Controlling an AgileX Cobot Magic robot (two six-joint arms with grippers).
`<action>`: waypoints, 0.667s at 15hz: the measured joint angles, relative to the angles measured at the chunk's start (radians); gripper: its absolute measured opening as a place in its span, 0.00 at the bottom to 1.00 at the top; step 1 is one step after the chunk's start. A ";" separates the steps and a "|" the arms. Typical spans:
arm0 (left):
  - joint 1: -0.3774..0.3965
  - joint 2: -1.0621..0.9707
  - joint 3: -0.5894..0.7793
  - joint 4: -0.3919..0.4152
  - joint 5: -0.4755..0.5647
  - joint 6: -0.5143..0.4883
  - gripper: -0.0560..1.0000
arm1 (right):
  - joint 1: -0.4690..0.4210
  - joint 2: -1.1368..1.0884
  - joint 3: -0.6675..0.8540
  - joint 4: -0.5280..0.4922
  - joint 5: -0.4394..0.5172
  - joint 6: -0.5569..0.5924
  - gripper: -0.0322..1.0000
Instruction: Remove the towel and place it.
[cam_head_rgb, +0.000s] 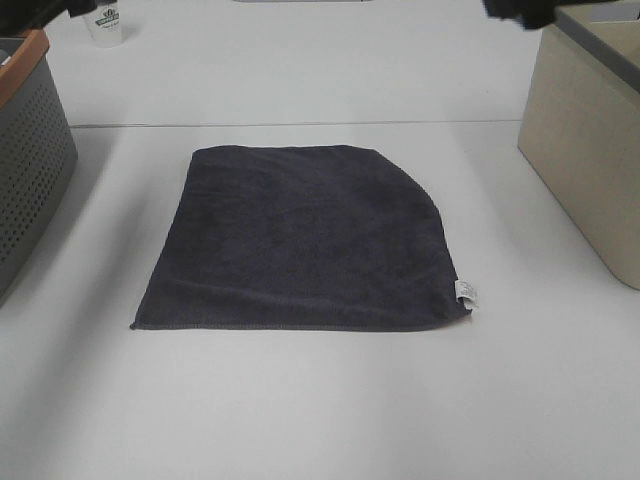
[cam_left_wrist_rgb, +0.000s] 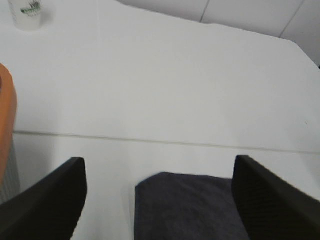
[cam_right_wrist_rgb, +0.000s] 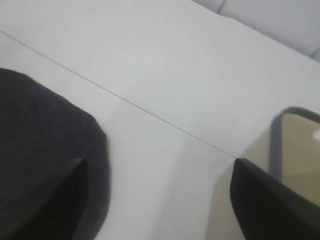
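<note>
The towel (cam_head_rgb: 305, 240) lay flat at table centre, released – both the left gripper (cam_left_wrist_rgb: 160, 200) and right gripper (cam_right_wrist_rgb: 160, 200) hung spread open, empty – so the withdrawal step was on, calling for a move away from the towel.

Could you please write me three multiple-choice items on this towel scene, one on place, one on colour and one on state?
1. The towel lies
A. flat on the table
B. in the grey basket
C. over the beige bin

2. The towel's tag is
A. red
B. white
C. green

3. The left gripper is
A. shut on the towel
C. open, holding nothing
B. out of view

Key: 1 A, it is spread between both containers; 2 B, it shows white at the near right corner; 3 C, its fingers stand wide apart.
</note>
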 joint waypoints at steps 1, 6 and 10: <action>0.000 0.000 -0.019 0.041 0.028 -0.033 0.75 | -0.042 0.017 -0.083 -0.002 0.112 0.068 0.77; 0.000 0.000 -0.029 0.006 0.134 0.099 0.74 | -0.105 0.099 -0.334 -0.045 0.480 0.120 0.77; 0.026 0.032 -0.186 -0.741 0.557 1.055 0.74 | -0.105 0.103 -0.347 -0.044 0.522 0.121 0.77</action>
